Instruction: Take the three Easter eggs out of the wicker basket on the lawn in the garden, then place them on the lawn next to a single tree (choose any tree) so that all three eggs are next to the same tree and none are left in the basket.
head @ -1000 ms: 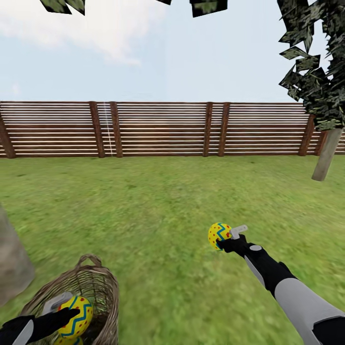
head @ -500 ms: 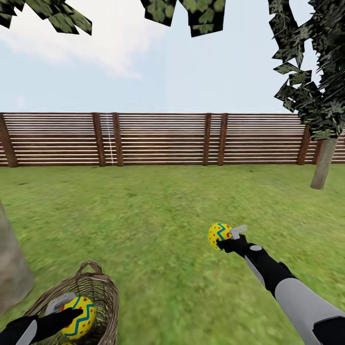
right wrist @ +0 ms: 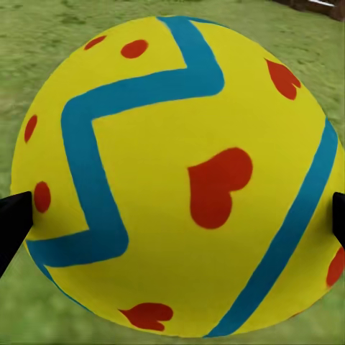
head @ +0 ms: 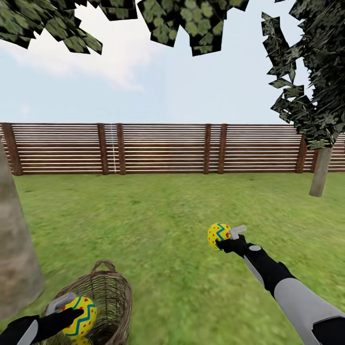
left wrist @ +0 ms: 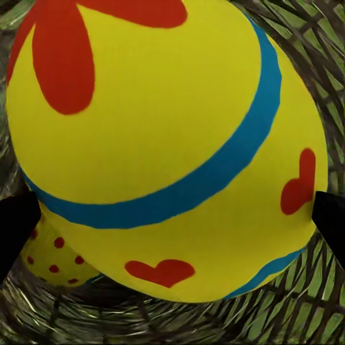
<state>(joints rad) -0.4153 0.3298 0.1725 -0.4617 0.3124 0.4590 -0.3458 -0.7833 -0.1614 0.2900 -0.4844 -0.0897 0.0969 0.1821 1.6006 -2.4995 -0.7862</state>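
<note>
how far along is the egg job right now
No egg lies on the lawn yet. In hand: the right gripper holds one egg over grass, and the left gripper holds another egg still inside the wicker basket. Left: a third egg in the basket, then placing all three by one tree.

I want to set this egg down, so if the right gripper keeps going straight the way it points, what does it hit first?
Probably just the lawn. The right gripper holds an egg and points ahead over bare grass, fence far beyond. Depth is hard to judge.
</note>
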